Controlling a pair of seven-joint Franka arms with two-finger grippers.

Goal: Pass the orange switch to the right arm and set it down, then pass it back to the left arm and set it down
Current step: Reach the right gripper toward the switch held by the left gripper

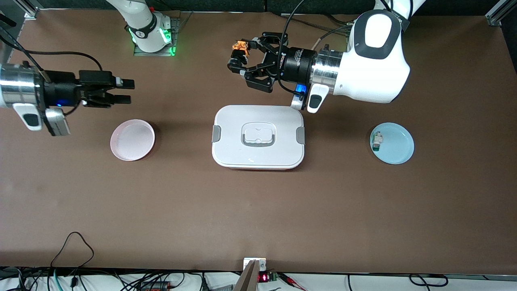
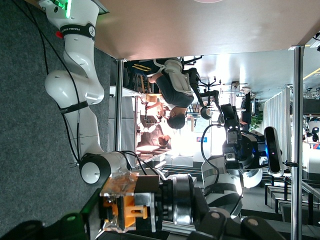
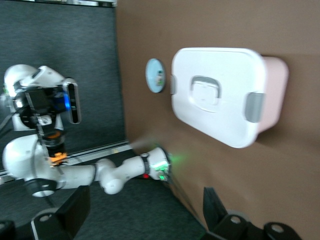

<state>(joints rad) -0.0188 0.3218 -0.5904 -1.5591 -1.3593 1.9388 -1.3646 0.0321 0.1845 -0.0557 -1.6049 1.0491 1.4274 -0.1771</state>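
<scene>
My left gripper [image 1: 238, 54] is shut on the orange switch [image 1: 240, 47], a small black part with orange marks, up in the air over the table past the box's edge on the robots' side. In the left wrist view the orange switch [image 2: 124, 210] sits clamped between the jaws of the left gripper [image 2: 120, 217]. My right gripper [image 1: 128, 91] hangs open and empty over the table close to the pink plate, at the right arm's end. The white lidded box [image 1: 258, 137] stands mid-table. The right wrist view shows the box [image 3: 220, 95] and the orange switch [image 3: 58, 158] far off.
A pink plate [image 1: 132, 140] lies beside the box toward the right arm's end. A light blue plate [image 1: 398, 146] toward the left arm's end holds a small white-and-green component [image 1: 377, 141]. Cables trail along the table edge nearest the front camera.
</scene>
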